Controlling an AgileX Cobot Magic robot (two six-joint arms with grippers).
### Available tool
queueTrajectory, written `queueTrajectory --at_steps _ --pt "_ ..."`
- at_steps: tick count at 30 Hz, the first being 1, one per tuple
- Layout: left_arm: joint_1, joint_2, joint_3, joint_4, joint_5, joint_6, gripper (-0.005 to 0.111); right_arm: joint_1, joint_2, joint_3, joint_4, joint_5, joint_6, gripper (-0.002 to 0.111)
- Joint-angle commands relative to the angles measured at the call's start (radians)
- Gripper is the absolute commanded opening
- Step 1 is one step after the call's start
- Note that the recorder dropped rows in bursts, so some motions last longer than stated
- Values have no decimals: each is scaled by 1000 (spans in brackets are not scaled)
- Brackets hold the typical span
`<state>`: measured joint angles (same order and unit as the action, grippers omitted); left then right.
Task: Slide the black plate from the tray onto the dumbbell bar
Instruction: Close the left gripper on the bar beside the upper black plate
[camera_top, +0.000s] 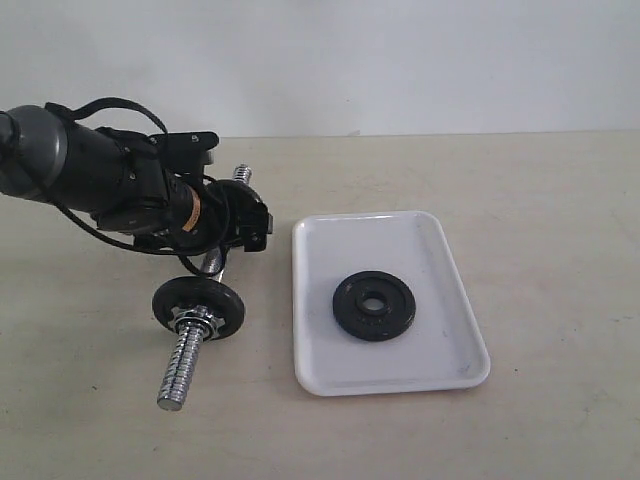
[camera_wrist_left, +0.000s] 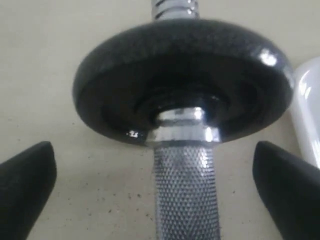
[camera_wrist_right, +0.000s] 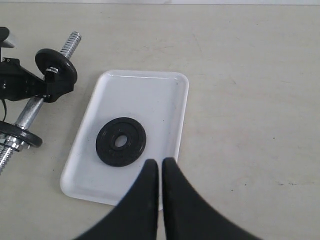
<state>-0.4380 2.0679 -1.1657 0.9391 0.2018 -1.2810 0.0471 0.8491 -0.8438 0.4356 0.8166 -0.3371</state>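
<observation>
The black plate (camera_top: 374, 305) (camera_wrist_right: 121, 141) is lying flat near the middle of the tray (camera_top: 330, 250) (camera_wrist_right: 145, 95), hub ring facing up, apart from every rim. The tray is sitting on the table (camera_top: 550, 200), just beside the dumbbell bar (camera_top: 182, 365) (camera_wrist_left: 186, 190) (camera_wrist_right: 27, 117), which is lying on the table to its left in the exterior view, one threaded end pointing toward the camera. A mounted disc (camera_top: 198, 300) (camera_wrist_left: 182, 75) is sitting on the bar near that end, with a chrome nut (camera_top: 193, 320) touching its outer face; a second disc (camera_wrist_right: 56, 65) is sitting near the far end.

The left gripper (camera_top: 245, 215) (camera_wrist_left: 157, 170) is straddling the knurled middle of the bar between the two discs, its jaws spread wide, with a clear gap on each side of the shaft in the wrist view. The right gripper (camera_wrist_right: 160, 167) is held up away from the tray with its jaws pressed together and pinching nothing. In its wrist view the tips are overlapping the tray's rim, near the black plate.
</observation>
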Motion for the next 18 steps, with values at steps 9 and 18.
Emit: queueTrajectory --at_steps 9,18 --pt "-4 7 -33 8 9 20 108 -4 0 -6 5 -5 -11 0" --pt "-4 10 -33 8 12 20 108 -4 0 -6 5 -5 -11 0"
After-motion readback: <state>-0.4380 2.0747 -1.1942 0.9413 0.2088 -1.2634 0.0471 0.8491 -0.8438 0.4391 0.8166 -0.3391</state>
